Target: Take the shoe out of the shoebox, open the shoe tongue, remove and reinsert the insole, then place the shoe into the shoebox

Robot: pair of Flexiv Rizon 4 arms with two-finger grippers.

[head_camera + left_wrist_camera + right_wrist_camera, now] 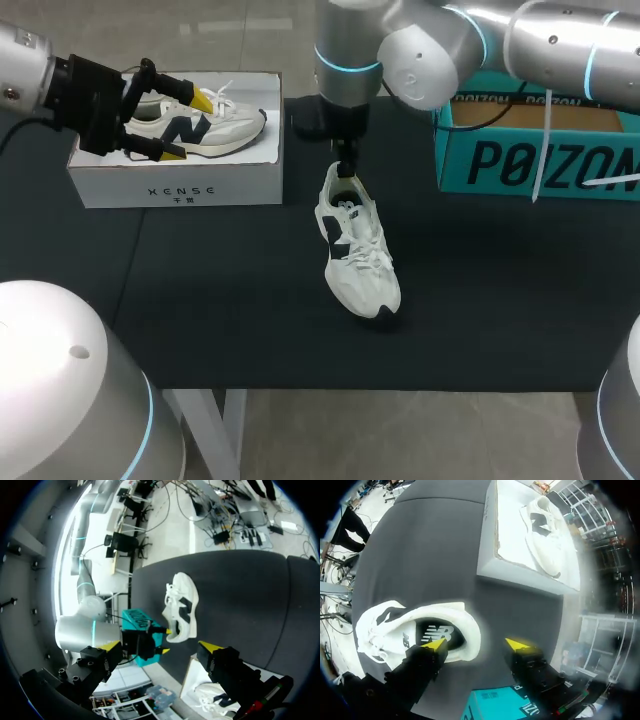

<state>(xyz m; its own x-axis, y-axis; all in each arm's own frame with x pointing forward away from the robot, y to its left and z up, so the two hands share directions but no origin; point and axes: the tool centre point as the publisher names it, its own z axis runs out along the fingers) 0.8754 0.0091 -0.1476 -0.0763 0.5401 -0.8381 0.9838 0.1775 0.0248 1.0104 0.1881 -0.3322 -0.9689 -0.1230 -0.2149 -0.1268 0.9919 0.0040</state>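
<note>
A white sneaker with navy marks (358, 245) lies on the black table, heel toward the back. My right gripper (346, 170) hangs over that heel. In the right wrist view it (476, 644) is open: one finger tip sits in the shoe's (410, 630) mouth over the dark insole (437, 632), the other stands clear outside the heel. A second white sneaker (235, 125) rests in the white shoebox (180, 185) at the back left. Just above that box my left gripper (190, 126) is open and holds nothing. The left wrist view shows its own gripper (159, 646), the table shoe (182, 607) and the boxed shoe (210, 697).
A teal cardboard box (520, 150) stands at the back right, close behind my right arm; it also shows as a teal box (135, 617) in the left wrist view. The black tabletop (220, 300) reaches to its front edge.
</note>
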